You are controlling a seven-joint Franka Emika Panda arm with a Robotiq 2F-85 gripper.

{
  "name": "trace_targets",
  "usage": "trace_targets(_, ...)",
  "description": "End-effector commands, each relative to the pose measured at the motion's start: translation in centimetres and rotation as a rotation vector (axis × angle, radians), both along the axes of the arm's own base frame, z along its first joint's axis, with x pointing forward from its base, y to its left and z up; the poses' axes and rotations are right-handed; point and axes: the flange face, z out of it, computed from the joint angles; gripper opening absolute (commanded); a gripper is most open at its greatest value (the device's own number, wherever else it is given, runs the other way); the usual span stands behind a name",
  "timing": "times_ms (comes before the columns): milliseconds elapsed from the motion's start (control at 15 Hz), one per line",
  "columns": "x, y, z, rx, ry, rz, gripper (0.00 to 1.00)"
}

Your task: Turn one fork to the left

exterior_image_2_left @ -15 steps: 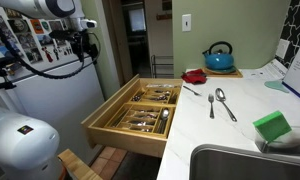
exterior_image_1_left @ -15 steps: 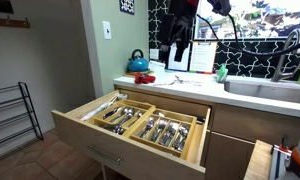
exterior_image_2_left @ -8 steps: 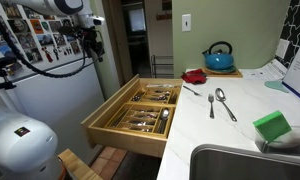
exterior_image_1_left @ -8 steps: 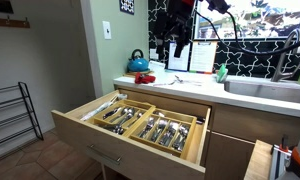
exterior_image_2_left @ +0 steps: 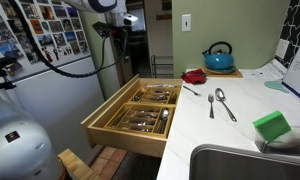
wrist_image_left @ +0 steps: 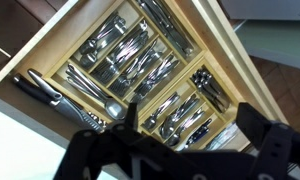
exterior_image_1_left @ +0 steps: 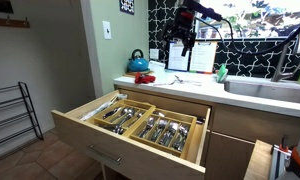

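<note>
A fork (exterior_image_2_left: pixel 211 104) lies on the white counter (exterior_image_2_left: pixel 245 100) beside a spoon (exterior_image_2_left: pixel 226 104), with a third utensil (exterior_image_2_left: pixel 191 90) near the counter's edge. The wooden drawer (exterior_image_2_left: pixel 110 126) is pulled open and its dividers hold much cutlery; it also shows in an exterior view (exterior_image_1_left: pixel 85 124) and in the wrist view (wrist_image_left: pixel 218 42). My gripper (exterior_image_2_left: pixel 118 30) hangs high in the air over the drawer side, far from the counter fork. It also shows in an exterior view (exterior_image_1_left: pixel 181 36). In the wrist view my gripper (wrist_image_left: pixel 175 140) is open and empty, looking down on the drawer.
A blue kettle (exterior_image_2_left: pixel 219 57) and a red cloth are at the counter's back. A green sponge (exterior_image_2_left: pixel 273 126) lies by the sink (exterior_image_2_left: pixel 240 165). A wire rack (exterior_image_1_left: pixel 15 115) stands on the floor. A fridge (exterior_image_2_left: pixel 50 90) stands beyond the drawer.
The arm has swung across, carrying the gripper from beside the fridge toward the space above the open drawer. The cutlery has not moved.
</note>
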Motion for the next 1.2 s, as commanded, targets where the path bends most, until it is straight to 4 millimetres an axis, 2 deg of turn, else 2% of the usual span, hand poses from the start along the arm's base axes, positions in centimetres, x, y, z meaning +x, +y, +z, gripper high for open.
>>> trace_targets(0, 3.6, -3.5, -0.9, 0.038, 0.055, -0.189, 1.00)
trace_targets(267, 7.0, -7.0, -2.8, 0.047, 0.090, -0.407, 1.00)
trace_targets(600, 10.3, -10.9, -6.9, 0.057, 0.136, -0.679, 1.00)
trace_targets(800, 11.5, -13.5, -9.7, 0.069, 0.156, -0.847, 1.00)
trace_targets(933, 12.2, -15.3, -10.5, 0.090, 0.175, -0.958, 1.00)
trace_targets(1000, 12.2, -15.4, -9.9, 0.122, 0.175, -1.010, 1.00)
trace_targets(1067, 11.7, -14.8, -10.4, 0.096, 0.174, -0.920, 1.00)
trace_targets(1133, 11.9, -15.3, -10.4, 0.101, 0.175, -0.955, 1.00)
